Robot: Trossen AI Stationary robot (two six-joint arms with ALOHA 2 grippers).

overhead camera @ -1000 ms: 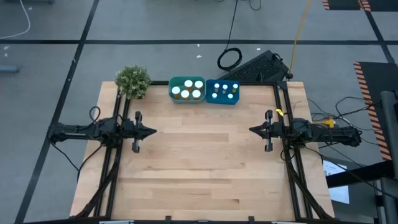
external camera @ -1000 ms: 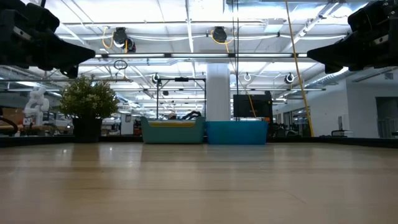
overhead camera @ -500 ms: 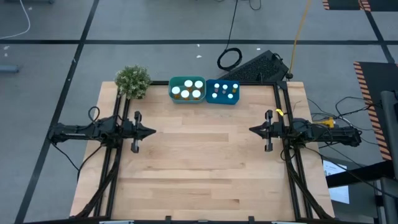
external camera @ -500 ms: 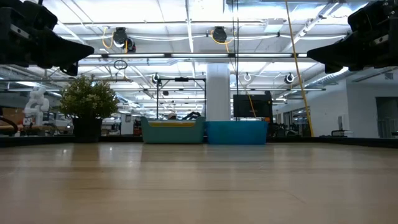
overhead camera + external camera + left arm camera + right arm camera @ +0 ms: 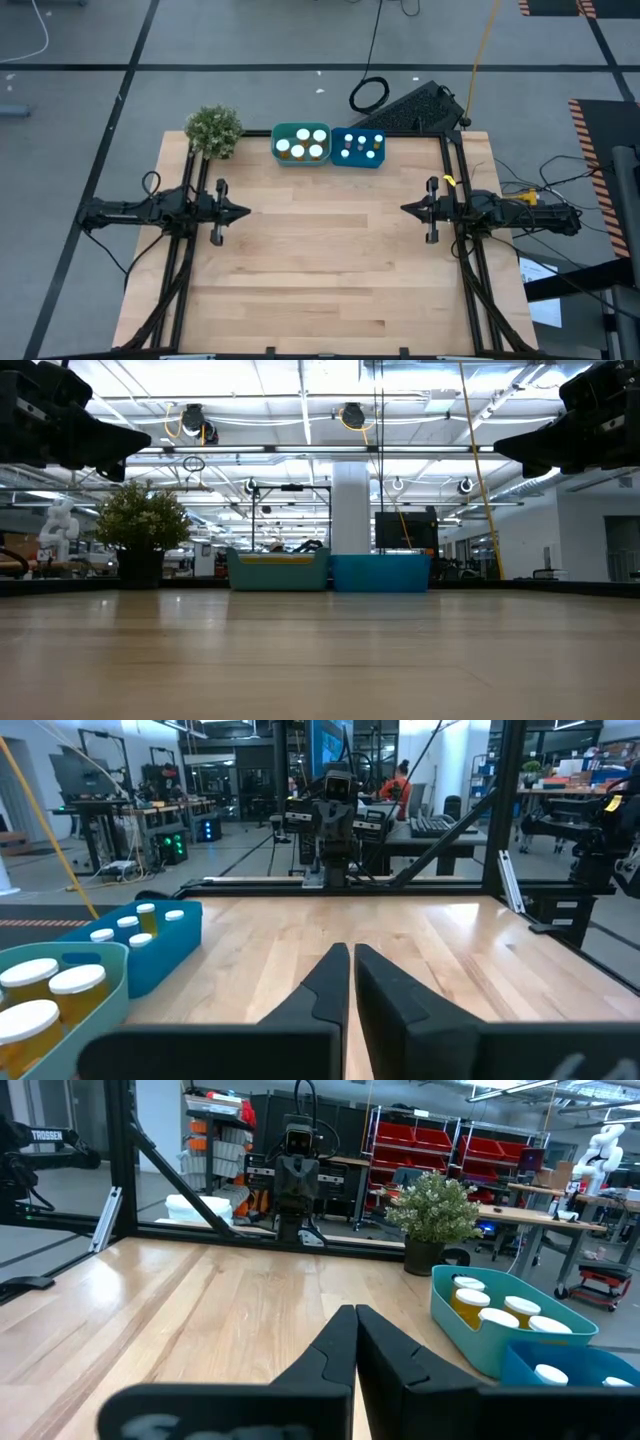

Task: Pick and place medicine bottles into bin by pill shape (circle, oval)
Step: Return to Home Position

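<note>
now all bottles [image 5: 303, 143] sit in bins [image 5: 356, 161] — both grippers [image 5: 244, 211] closed, empty.

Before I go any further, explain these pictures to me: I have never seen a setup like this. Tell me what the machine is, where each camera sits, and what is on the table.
This is a robot with two dark jointed arms at a pale wooden table. One camera looks straight down, one sits level with the tabletop, and one rides on each wrist.

From above, the left gripper and the right gripper hang over the table's two sides, pointing at each other. Both are shut and hold nothing.

At the far edge stand a teal plastic tub and a blue plastic tub, side by side. Both hold small orange medicine bottles with white caps: wider ones in the teal, slimmer ones in the blue. A small green potted plant stands left of the teal tub. No bottle lies loose on the wood.
</note>
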